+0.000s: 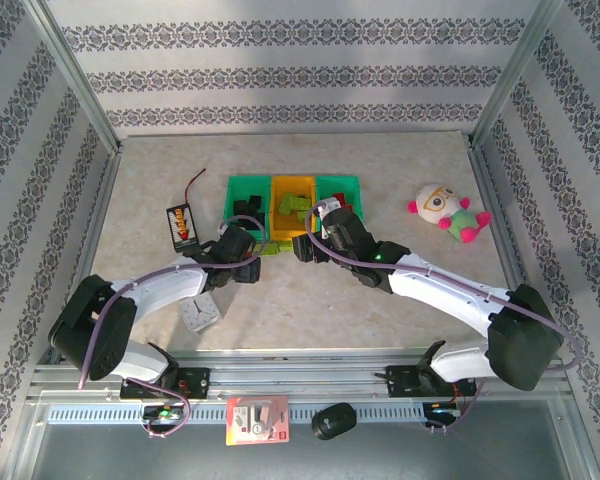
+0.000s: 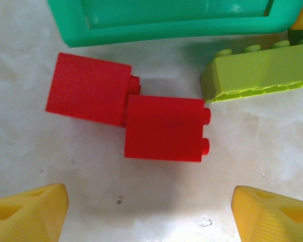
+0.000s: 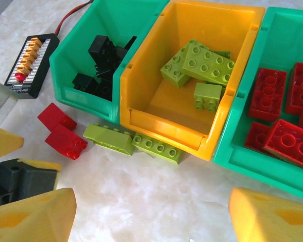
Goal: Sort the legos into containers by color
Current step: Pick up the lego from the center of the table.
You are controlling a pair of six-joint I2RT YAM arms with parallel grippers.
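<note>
Down at six o'clock in the overhead view, both arms reach from their bases toward the middle of the table (image 1: 310, 310). Under the left arm, at about seven o'clock from the bins, a white square clock (image 1: 200, 313) lies flat.

I have the left gripper (image 2: 151, 217) hanging over bare tabletop. Its yellow fingertips (image 2: 33, 214) are spread wide with nothing between them, so it holds no brick. Straight ahead at twelve o'clock in its wrist camera lie two red bricks (image 2: 164, 128) on their sides, touching corner to corner. A lime brick (image 2: 260, 73) sits just beside them at two o'clock, close against the front of the left teal bin (image 2: 166, 27).

The right gripper (image 3: 151, 222) is also wide open and empty, poised above the table in front of the orange bin (image 3: 166, 128). From its camera I see a second lime brick (image 3: 156, 147) lying end to end with the first along the lip of that bin.

Beyond the loose pieces the three bins stand side by side, walls touching. The left teal one holds black bricks (image 3: 103, 65), and the orange one holds a few sorted lime bricks (image 3: 202, 63). The right teal bin (image 3: 252, 161) holds sorted red bricks (image 3: 278, 111).

Farther off, a black battery holder (image 3: 33, 63) with wires lies between eight and nine o'clock from the left bin. Across the table, at three o'clock from the bins in the overhead view, there is a plush toy (image 1: 445, 212).
</note>
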